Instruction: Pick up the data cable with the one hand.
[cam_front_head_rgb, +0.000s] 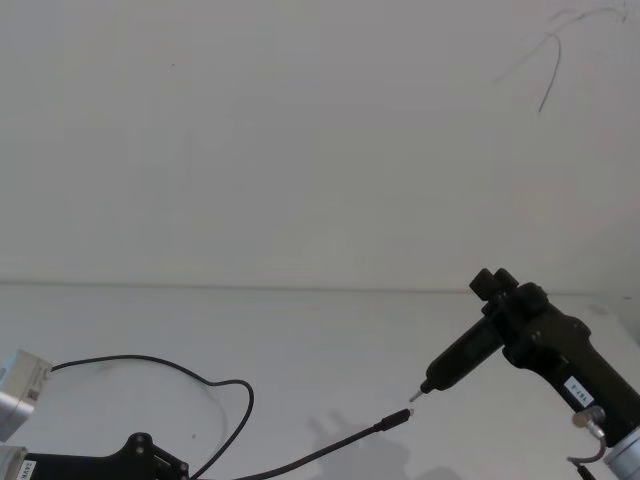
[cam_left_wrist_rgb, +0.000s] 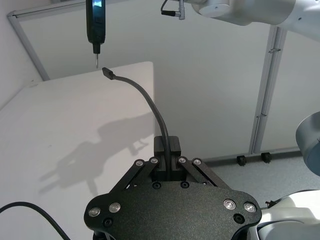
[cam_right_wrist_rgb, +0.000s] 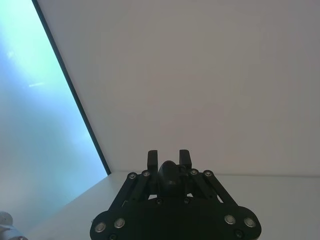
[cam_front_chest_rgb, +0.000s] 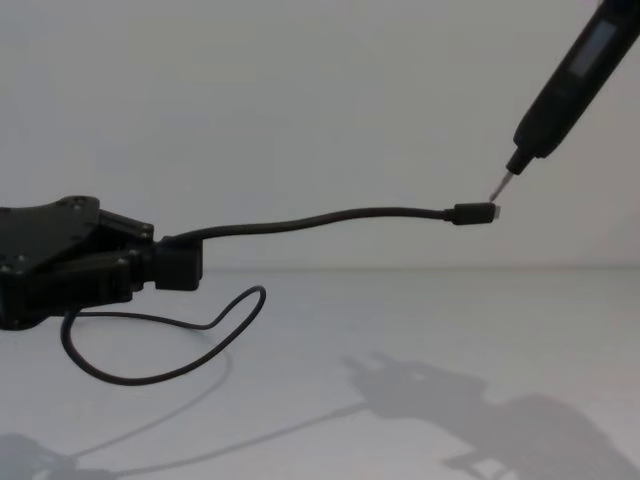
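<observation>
Left gripper at chest view's lower left, jaws clamped on data cable, lifted above tabletop. Right gripper, jaws closed around pen-like tool, upper right. Risk: tool tip nudging plug, bending unsupported cable or twisting it loose.

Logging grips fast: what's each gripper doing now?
Left gripper: shut on the data cable.
Right gripper: shut on the pen-like tool.
</observation>
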